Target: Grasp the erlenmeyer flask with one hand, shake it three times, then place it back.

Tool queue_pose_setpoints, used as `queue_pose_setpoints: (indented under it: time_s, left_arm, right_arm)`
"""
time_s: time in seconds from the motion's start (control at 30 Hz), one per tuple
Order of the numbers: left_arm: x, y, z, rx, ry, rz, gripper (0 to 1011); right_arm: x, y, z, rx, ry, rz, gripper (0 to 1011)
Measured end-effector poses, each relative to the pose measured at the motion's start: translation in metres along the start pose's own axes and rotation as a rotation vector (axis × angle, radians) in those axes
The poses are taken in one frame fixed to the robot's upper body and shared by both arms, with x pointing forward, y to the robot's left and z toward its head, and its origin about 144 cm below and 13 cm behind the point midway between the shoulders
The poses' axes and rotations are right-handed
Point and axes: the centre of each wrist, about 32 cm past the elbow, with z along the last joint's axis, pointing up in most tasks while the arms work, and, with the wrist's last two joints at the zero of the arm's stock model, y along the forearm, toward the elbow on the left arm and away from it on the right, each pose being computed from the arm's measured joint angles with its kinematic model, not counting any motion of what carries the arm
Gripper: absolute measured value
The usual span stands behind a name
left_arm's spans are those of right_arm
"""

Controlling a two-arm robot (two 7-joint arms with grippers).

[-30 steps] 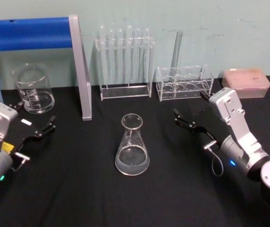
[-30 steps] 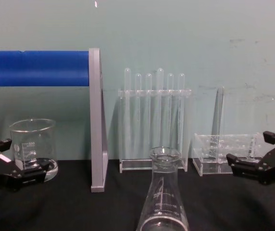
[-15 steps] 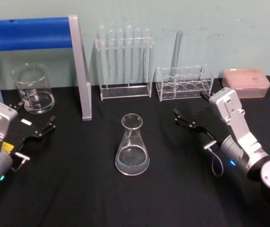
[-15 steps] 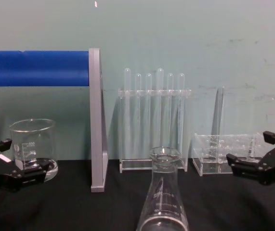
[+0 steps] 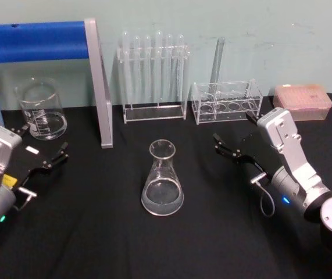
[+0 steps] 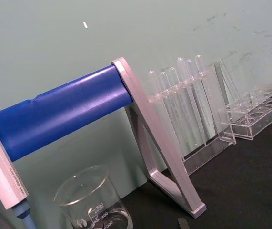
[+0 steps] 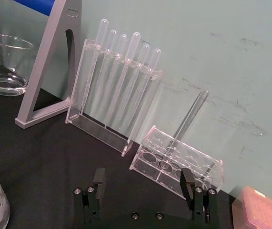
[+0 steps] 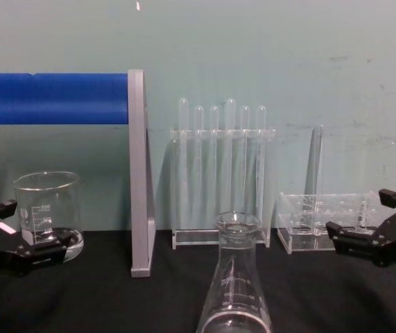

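nothing has moved: both end effectors, left and right, spread open, flanking the upright erlenmeyer flask.

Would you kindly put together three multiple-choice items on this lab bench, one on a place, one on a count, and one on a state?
1. Where does the erlenmeyer flask stand?
A. On the black table, between the two grippers
B. Inside the beaker
C. On the pink box

2. How many test tubes does the tall rack hold?
A. Two
B. Six
C. Ten

3. What state is the right gripper in?
A. Shut on the flask
B. Open, holding nothing
C. Shut on a test tube

Answers:
1. A: the head view shows it upright on the table, with the left gripper on one side and the right gripper on the other.
2. B: six rounded tops rise above the rack in the chest view.
3. B: its fingers stand apart with only air between them in the right wrist view.
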Motion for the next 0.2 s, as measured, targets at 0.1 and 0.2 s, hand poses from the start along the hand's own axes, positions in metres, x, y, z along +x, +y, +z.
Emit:
queue_pose_setpoints:
  time_s: [0.1,0.2]
  left_arm:
    - [0.0000,0.0000,0.0000,0.000,0.000,0.000,1001]
    - [0.0000,0.0000,0.0000,0.000,0.000,0.000,1001]
  right_arm:
    - [0.0000,0.0000,0.0000,0.000,0.000,0.000,1000]
    - [0.0000,0.0000,0.0000,0.000,0.000,0.000,1000]
